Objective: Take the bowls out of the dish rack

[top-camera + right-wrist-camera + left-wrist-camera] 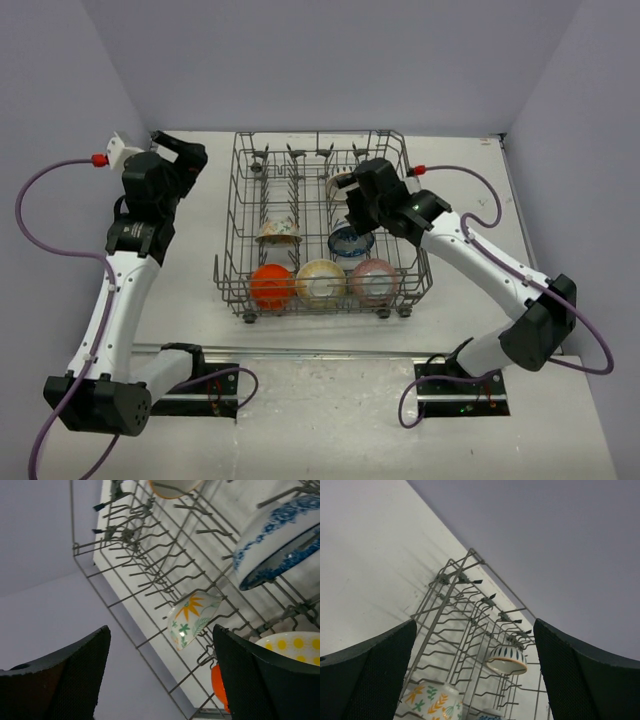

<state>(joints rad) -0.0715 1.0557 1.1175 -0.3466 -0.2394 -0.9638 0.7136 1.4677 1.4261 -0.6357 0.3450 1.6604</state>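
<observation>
The grey wire dish rack [232, 215] stands mid-table. Along its front row sit an orange bowl [271, 287], a cream-yellow bowl [320, 282] and a pink bowl [374, 281]. Behind them lean a floral bowl [279, 232] and a blue-and-white bowl [350, 242]. A whitish bowl with an orange rim [507, 660] rests on the far tines. My left gripper [193, 156] hovers open just outside the rack's left back corner. My right gripper [356, 200] is open above the rack's right half, nothing between its fingers. The right wrist view shows the floral bowl [192, 617] and the blue-and-white bowl [280, 545].
Upright tines [465, 625] fill the rack's back half. Grey walls close in on the left, back and right of the table. Cables [40, 215] loop beside both arms. A metal rail [320, 352] runs along the near edge by the arm bases.
</observation>
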